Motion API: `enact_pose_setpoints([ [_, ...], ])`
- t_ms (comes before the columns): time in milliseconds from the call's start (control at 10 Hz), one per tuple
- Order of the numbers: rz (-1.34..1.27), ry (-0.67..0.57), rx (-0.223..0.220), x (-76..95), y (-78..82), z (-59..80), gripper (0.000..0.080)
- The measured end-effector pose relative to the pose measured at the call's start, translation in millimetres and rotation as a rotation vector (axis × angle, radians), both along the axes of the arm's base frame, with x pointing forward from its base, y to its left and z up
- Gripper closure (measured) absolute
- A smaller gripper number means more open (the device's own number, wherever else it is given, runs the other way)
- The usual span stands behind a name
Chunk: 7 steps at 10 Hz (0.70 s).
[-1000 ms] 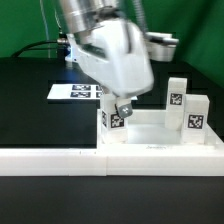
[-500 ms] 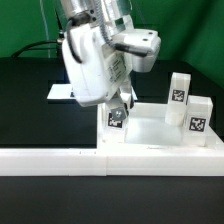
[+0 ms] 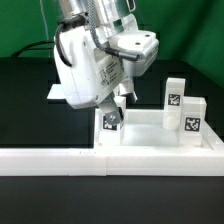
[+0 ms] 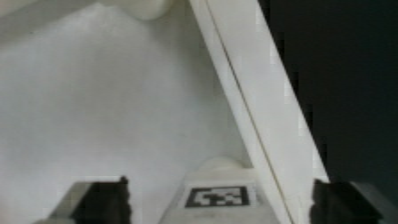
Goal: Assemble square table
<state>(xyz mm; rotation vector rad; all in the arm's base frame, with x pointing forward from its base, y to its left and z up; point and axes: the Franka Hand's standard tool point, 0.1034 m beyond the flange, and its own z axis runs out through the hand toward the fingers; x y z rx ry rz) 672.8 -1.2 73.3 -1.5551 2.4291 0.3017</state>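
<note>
The square table's white slab (image 3: 148, 134) lies at the exterior view's right, behind the low front wall. One tagged leg (image 3: 110, 122) stands upright at the slab's near-left corner. My gripper (image 3: 112, 106) hangs tilted over it. In the wrist view the leg's tag (image 4: 222, 194) sits between the two dark fingers (image 4: 100, 202), with a gap on each side, so the gripper (image 4: 222, 208) is open around the leg without gripping it. Two more legs (image 3: 176, 100) (image 3: 194, 118) stand upright on the slab's right side. The slab's raised rim (image 4: 231, 80) runs past the leg.
A long low white border wall (image 3: 50, 160) runs along the front. The marker board (image 3: 57, 92) lies on the black table behind the arm, mostly hidden by it. A green backdrop closes the back.
The jaws have stayed open around the corner leg. The wrist has turned, and the leg now sits slightly further to the exterior view's left.
</note>
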Motion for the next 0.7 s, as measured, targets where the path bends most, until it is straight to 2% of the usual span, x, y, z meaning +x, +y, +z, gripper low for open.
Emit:
enact_pose_setpoints([
  [100, 0.008, -0.006, 0.0, 1.1, 3.3, 2.7, 0.0189],
  [200, 0.02, -0.027, -0.001, 2.8, 3.8, 11.0, 0.0189],
  [300, 0.041, -0.047, -0.001, 0.8, 4.2, 25.9, 0.0156],
  [400, 0.073, -0.081, -0.003, -0.7, 5.1, 49.6, 0.0151],
  [500, 0.076, -0.099, -0.001, -1.4, 5.5, 65.3, 0.0151],
  [600, 0.081, -0.109, -0.002, 0.0, 5.2, 71.6, 0.015],
  [700, 0.081, -0.103, -0.002, -1.2, 5.5, 67.5, 0.015],
])
